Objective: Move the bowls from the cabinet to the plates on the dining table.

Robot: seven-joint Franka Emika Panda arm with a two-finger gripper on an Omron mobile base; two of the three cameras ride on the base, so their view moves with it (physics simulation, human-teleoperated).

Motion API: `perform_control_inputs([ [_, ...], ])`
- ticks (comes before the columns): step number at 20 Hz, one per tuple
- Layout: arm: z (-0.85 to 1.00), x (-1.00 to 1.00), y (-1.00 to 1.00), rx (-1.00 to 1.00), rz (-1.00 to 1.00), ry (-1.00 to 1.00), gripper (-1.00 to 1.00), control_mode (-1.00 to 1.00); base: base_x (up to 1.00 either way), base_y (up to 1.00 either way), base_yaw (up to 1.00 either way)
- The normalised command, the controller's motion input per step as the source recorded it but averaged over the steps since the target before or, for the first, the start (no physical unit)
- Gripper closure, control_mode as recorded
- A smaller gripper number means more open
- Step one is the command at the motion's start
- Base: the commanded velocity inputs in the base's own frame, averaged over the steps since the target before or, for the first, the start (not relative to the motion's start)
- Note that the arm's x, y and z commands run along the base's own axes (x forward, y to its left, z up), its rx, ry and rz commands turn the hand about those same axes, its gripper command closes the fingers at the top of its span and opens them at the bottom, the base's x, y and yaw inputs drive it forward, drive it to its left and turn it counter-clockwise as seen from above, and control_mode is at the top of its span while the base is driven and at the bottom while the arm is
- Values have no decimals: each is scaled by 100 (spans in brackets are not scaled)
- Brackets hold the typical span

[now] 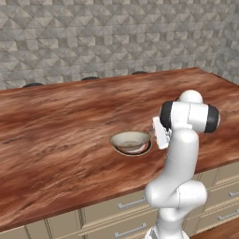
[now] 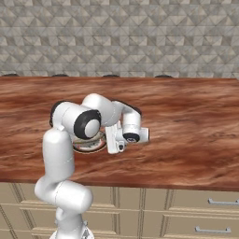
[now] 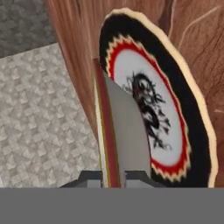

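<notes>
Fingers (image 3: 114, 177) of the white arm are pinched tight on the thin tan-brown rim of the wide, shallow cream bowl (image 1: 130, 140), one dark tip on each side of the rim in the hand view. That bowl is held over a small flat round plate (image 3: 175, 127) with a pale edge, a black band, a jagged red ring and a dark figure on its white centre. The plate rests on the long table (image 1: 60, 140) of glossy reddish-brown wood grain, near its front edge. Beige drawers (image 2: 186, 205) with slim silver handles run beneath, and a grey wall (image 1: 116, 32) of faceted stone stands behind
</notes>
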Motion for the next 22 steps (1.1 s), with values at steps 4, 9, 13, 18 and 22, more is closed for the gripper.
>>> perform_control_inputs([
  [4,-6,0,-19,-2,6,-12,-100,-100,0,0,0],
  [9,0,3,-29,0,6,-13,-100,-100,0,0,0],
  [13,5,4,-31,0,6,-13,-100,-100,0,0,0],
  [18,30,3,-15,0,5,-9,-100,-100,0,0,0],
  [22,53,0,0,0,4,-3,-100,-100,0,0,0],
])
